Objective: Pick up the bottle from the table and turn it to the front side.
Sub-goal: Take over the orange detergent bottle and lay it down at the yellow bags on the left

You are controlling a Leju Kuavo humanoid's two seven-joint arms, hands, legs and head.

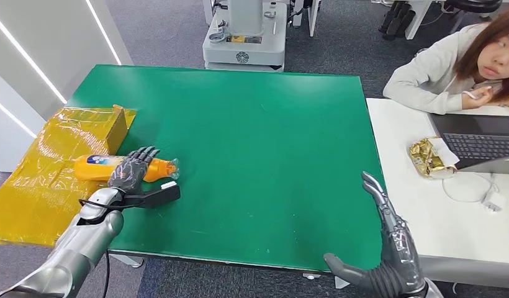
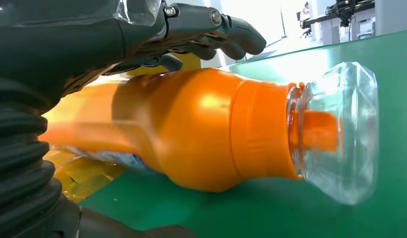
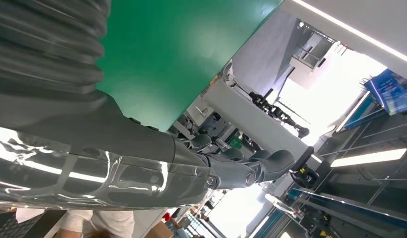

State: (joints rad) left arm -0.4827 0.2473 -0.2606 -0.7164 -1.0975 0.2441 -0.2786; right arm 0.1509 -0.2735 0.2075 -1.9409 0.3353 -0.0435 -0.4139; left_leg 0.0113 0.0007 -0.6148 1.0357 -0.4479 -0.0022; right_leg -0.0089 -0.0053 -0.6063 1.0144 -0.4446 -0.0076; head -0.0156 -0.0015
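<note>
An orange bottle [image 1: 94, 167] with a clear cap [image 1: 171, 166] lies on its side at the left edge of the green table [image 1: 252, 143], cap pointing right. My left hand [image 1: 131, 171] is spread over its middle, fingers draped across the top and the thumb stretched out on the near side, apart from the bottle. In the left wrist view the bottle [image 2: 201, 134] lies under the curled fingers [image 2: 216, 29], and no firm grip shows. My right hand [image 1: 388, 248] stands with fingers straight and apart at the table's near right corner, holding nothing; the right wrist view shows this hand [image 3: 142, 168] bare.
A flattened yellow box [image 1: 47, 180] lies under and left of the bottle. A white desk [image 1: 426, 211] on the right carries a laptop [image 1: 481, 146] and a gold snack packet [image 1: 429, 156]; a person [image 1: 463, 62] sits there. A white machine base [image 1: 244, 37] stands beyond the table.
</note>
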